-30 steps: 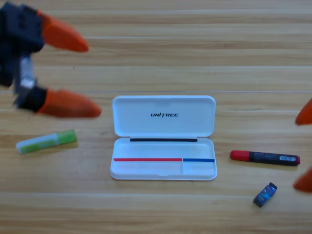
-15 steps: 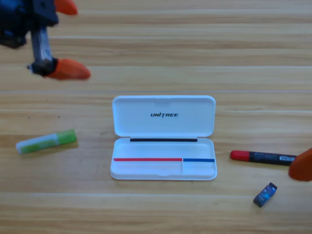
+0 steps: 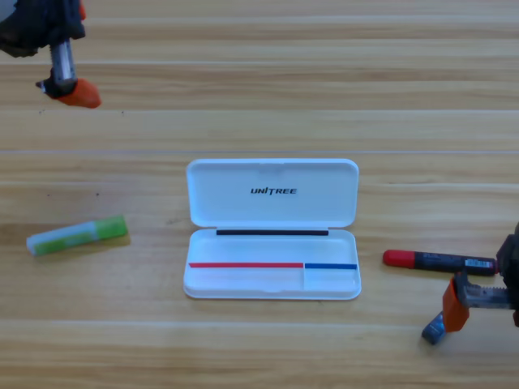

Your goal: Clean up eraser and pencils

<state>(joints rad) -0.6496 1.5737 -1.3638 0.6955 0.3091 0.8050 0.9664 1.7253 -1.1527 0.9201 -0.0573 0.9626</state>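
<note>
The eraser (image 3: 432,330), a tiny dark block with a blue label, lies at the lower right, and only its lower-left end shows. My right gripper (image 3: 456,308) reaches in from the right edge low over it, one orange jaw covering the rest. Just above lies the dark pencil with a red cap (image 3: 440,261). The white pencil with a light-green end (image 3: 77,235) rests at the left. My left gripper (image 3: 75,57) is drawn back into the top-left corner, open, holding nothing.
An open white case (image 3: 272,293) marked UNITREE sits in the middle of the wooden table, its lid folded back away from the tray. Nothing lies inside the tray.
The left gripper has pulled back up into the top-left corner. The right gripper has come in from the right edge and dropped low over the eraser.
</note>
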